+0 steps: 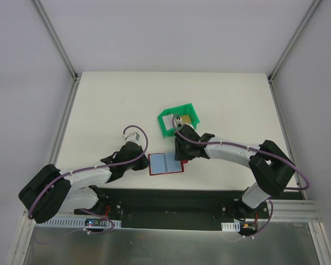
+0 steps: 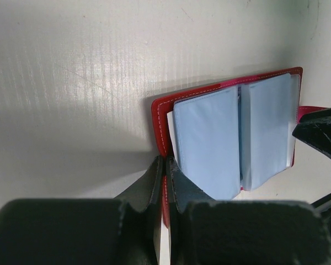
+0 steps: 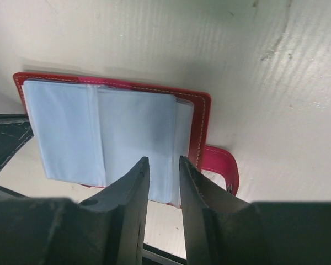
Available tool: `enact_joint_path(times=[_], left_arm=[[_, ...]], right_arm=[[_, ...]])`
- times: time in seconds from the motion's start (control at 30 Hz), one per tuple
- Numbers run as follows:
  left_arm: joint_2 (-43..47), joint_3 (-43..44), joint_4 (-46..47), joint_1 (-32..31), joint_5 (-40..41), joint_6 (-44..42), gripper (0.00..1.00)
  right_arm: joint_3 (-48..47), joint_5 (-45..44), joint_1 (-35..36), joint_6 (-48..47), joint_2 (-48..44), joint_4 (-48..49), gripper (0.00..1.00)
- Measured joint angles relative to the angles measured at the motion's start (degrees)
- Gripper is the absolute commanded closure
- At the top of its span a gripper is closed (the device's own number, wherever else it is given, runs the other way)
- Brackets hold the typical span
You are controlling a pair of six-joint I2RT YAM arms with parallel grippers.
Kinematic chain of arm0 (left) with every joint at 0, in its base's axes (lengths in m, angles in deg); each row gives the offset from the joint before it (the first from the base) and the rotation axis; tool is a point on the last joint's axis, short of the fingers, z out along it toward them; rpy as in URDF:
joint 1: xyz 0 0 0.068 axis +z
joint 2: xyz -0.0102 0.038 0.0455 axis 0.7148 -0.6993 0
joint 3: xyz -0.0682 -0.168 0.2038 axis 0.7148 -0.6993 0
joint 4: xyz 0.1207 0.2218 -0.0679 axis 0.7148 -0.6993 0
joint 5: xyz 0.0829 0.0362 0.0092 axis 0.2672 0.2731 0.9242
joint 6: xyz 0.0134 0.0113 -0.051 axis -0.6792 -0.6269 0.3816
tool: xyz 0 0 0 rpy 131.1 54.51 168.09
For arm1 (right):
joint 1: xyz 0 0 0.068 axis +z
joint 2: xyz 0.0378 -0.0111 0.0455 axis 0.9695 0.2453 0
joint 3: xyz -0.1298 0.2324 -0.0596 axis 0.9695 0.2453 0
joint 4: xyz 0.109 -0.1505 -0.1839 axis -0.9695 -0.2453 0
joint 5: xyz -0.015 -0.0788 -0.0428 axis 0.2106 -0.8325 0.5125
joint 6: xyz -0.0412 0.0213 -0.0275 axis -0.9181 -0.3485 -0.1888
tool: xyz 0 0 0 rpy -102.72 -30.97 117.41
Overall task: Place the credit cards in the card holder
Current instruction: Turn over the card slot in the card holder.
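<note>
The card holder [image 1: 165,164] lies open near the front edge of the table, a dark red wallet with its pale blue pockets facing up. My left gripper [image 1: 145,163] is shut on the wallet's red left edge [image 2: 164,144]. My right gripper [image 1: 182,157] hovers over the right-hand pockets [image 3: 138,135], with its jaws a narrow gap apart and nothing between them. The snap tab [image 3: 223,165] sticks out to the right. Credit cards [image 1: 182,119], golden and whitish, lie in the green bin behind the right gripper.
The green plastic bin [image 1: 166,128] stands just behind the right wrist, about mid-table. The right gripper's fingers [image 2: 320,135] show at the wallet's far edge in the left wrist view. The left gripper [image 3: 5,144] shows at the left of the right wrist view.
</note>
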Motion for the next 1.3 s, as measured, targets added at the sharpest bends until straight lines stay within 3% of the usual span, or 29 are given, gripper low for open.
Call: enact_joint_path(times=[0.37, 1.3], left_arm=[[0.0, 0.0, -0.1, 0.0, -1.0, -0.1, 1.00], [0.0, 0.0, -0.2, 0.0, -1.2, -0.1, 1.00]], right_arm=[[0.0, 1.3, 0.0, 0.3, -0.6, 1.2, 0.73], [0.5, 3.8, -0.1, 1.4, 2.6, 2.4, 0.70]])
